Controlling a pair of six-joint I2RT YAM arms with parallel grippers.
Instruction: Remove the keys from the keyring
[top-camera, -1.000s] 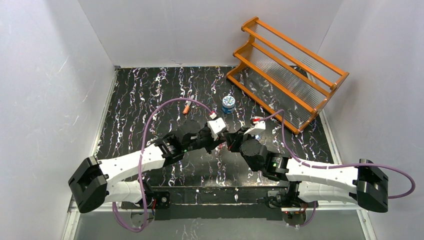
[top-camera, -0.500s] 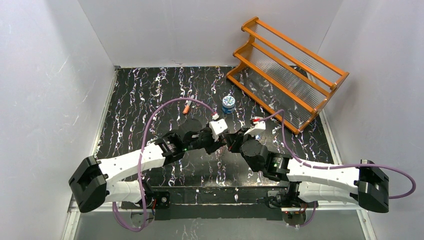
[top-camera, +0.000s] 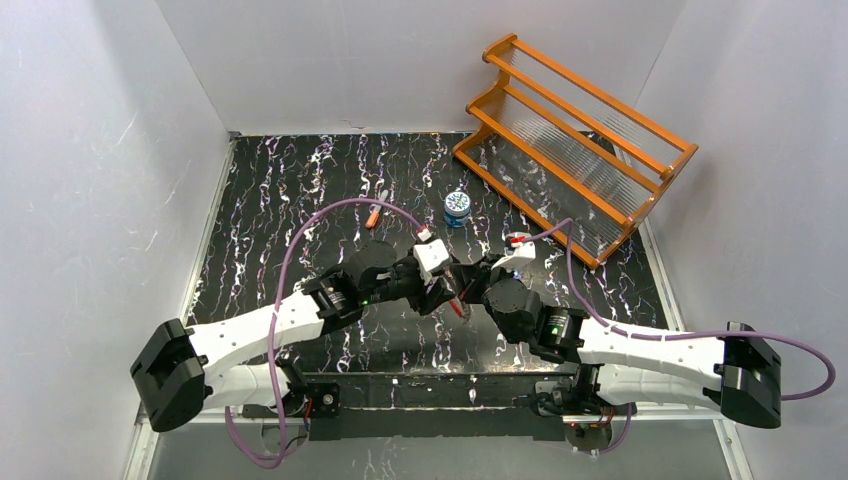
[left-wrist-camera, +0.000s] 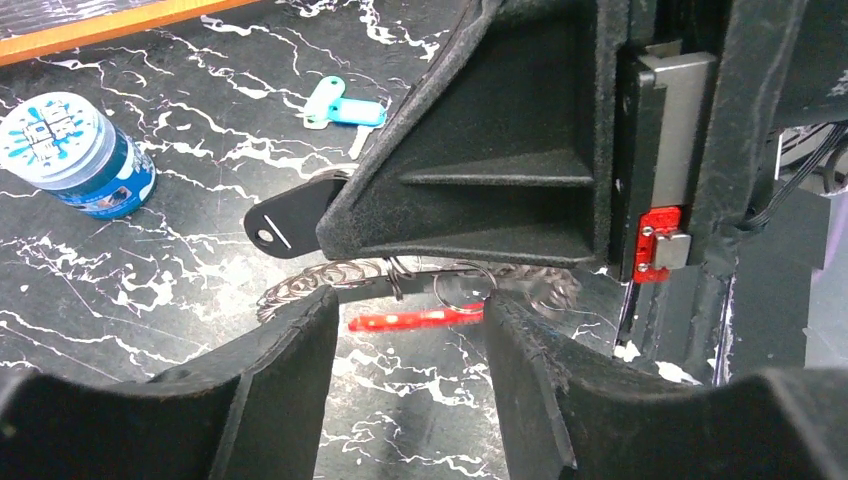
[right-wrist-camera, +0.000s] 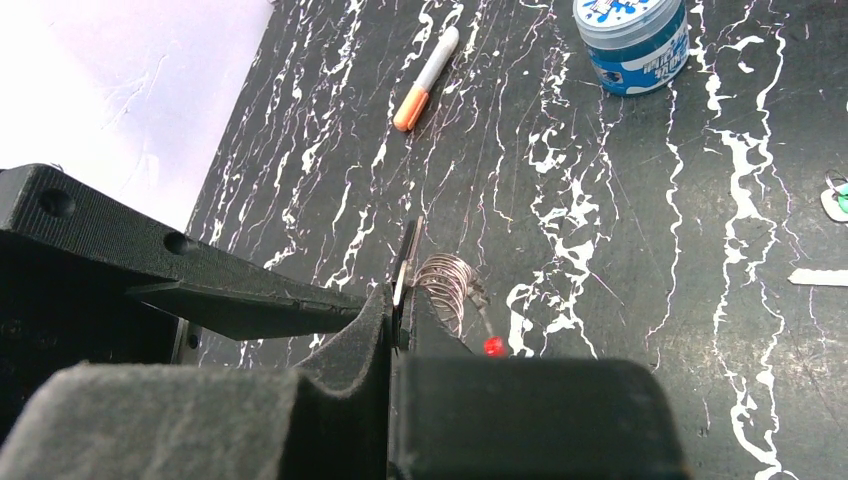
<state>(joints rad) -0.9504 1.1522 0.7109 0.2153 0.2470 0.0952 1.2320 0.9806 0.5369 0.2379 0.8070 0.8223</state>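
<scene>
Near the middle of the surface (top-camera: 300, 190), the right hand (right-wrist-camera: 398, 300) pinches a dark key (left-wrist-camera: 285, 225), likely to steady the keyring (left-wrist-camera: 300, 287); the left hand (left-wrist-camera: 410, 335) is spread apart, gripping nothing.

Your left arm (top-camera: 255, 328) and right arm (top-camera: 650, 348) had white shells, black joints, black bases. Purple cable (top-camera: 300, 235) looped off each. Claw fingers (left-wrist-camera: 270, 370) were grainy matte black.
</scene>
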